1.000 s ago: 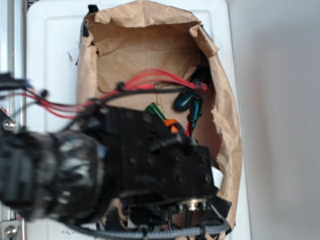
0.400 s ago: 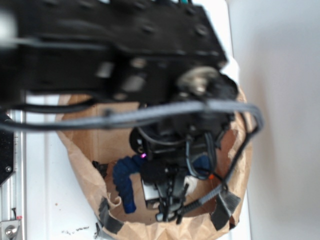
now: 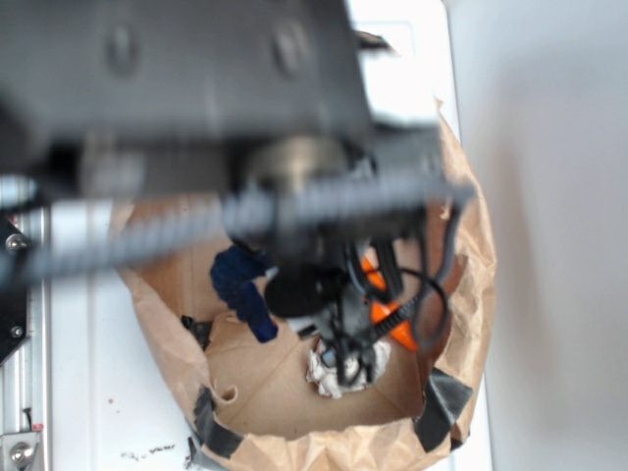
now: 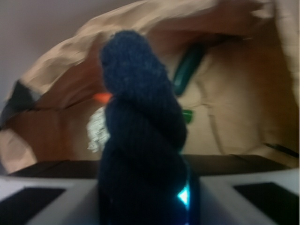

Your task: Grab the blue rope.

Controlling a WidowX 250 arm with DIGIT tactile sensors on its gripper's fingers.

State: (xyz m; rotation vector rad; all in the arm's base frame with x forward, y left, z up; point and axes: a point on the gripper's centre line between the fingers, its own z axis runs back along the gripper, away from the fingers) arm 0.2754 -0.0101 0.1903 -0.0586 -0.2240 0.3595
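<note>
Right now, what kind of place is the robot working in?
Probably a lab bench rigged for robot practice: a torn paper bag on a white table, with toys like the blue rope and a carrot inside.

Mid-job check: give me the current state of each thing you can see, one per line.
blue rope: bent, one end rising right in front of the wrist camera, seemingly held at the hand.
hand: raised high over the bag floor; whether open or shut cannot be told.
paper bag: open, rim crumpled, taped at the near edge.
carrot: lying in the bag, partly hidden by cables.
green toy: lying against the bag wall.
foil ball: crumpled, on the bag floor.
</note>
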